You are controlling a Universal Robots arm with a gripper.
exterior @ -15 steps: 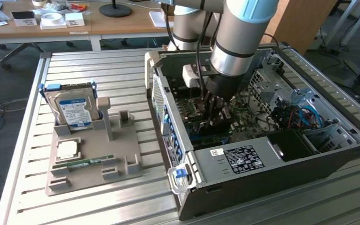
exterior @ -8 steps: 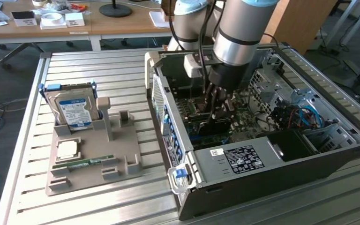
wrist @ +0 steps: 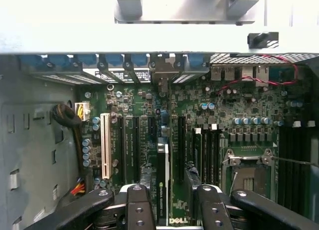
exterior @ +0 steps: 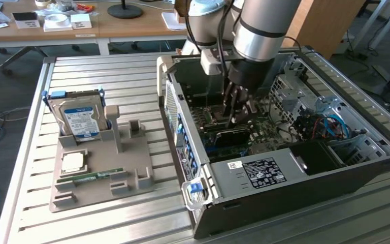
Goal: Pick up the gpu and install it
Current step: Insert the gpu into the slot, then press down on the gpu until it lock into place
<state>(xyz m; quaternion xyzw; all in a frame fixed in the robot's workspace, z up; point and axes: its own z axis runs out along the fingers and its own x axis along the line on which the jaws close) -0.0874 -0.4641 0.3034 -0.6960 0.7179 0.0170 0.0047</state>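
Note:
The gpu (wrist: 163, 190) is a thin dark card seen edge-on, standing upright in a motherboard (wrist: 239, 105) slot, with a DELL mark at its near end. In the exterior view the gpu (exterior: 230, 136) shows as a black rectangle deep inside the open computer case (exterior: 276, 173). My gripper (wrist: 173, 188) straddles the card, one black finger (wrist: 138, 205) on each side, and a gap shows between the fingers and the card. From outside, the gripper (exterior: 237, 118) reaches down into the case just above the card.
On the exterior view's left, a grey fixture (exterior: 100, 178) holds an upright hard drive (exterior: 79, 119), a processor chip (exterior: 73, 161) and a green memory stick (exterior: 90, 177). Case walls, drive cages and cables (exterior: 327, 124) surround the arm. A wooden desk (exterior: 79, 28) stands behind the table.

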